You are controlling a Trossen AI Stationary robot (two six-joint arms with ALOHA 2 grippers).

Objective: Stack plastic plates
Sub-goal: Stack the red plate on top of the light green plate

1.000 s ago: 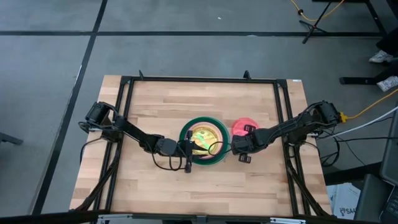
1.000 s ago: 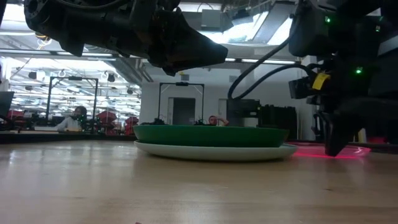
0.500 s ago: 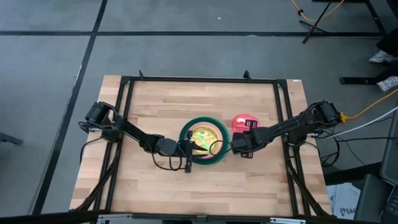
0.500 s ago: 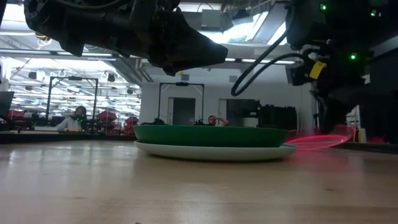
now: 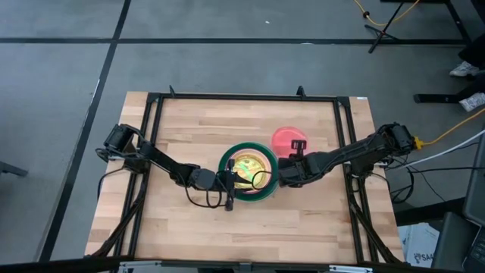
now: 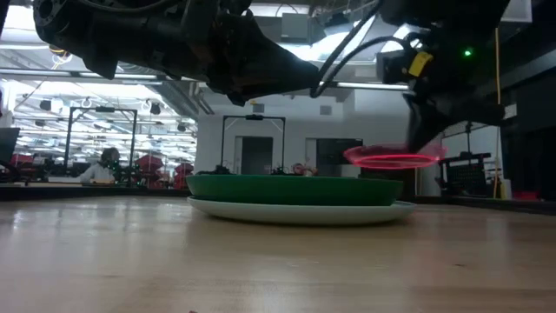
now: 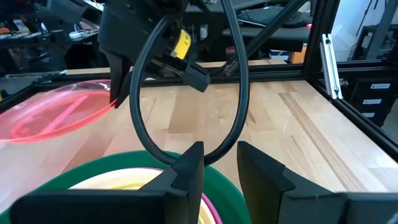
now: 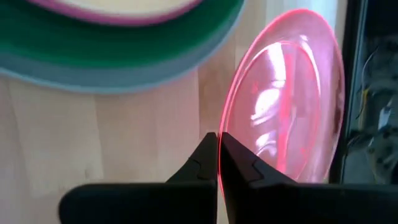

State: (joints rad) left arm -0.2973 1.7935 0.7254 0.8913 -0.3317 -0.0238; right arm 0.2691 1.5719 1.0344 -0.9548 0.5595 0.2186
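Observation:
A stack of plates sits at the table's middle (image 5: 246, 171): a light blue plate (image 6: 295, 211) at the bottom, a dark green one (image 6: 295, 187) on it, with magenta and yellowish-lime plates nested inside. My right gripper (image 5: 295, 153) is shut on a small translucent red plate (image 5: 284, 138), held in the air just right of the stack. My left gripper (image 7: 221, 155) hovers open above the stack's near-left rim and touches nothing. The other plates do not show apart from the stack. My right gripper pinches the red plate's rim (image 8: 225, 127) between its two fingers, at the plate's near edge in the high view. The plate (image 6: 391, 158) is lifted clear of the table, about level, a little above the green plate's rim.
A black metal frame (image 5: 345, 129) borders the tabletop. Bare wood lies in front of the stack (image 5: 250, 227) and behind it (image 5: 227, 121). The right arm's black cable loops above the stack (image 7: 186, 93). Beyond the table, a person sits far off (image 6: 109, 161).
My right gripper has risen, carrying the red plate. The plate lay on the table, then tipped up by the held rim, and now hangs level and clear of the wood. The left arm has kept still.

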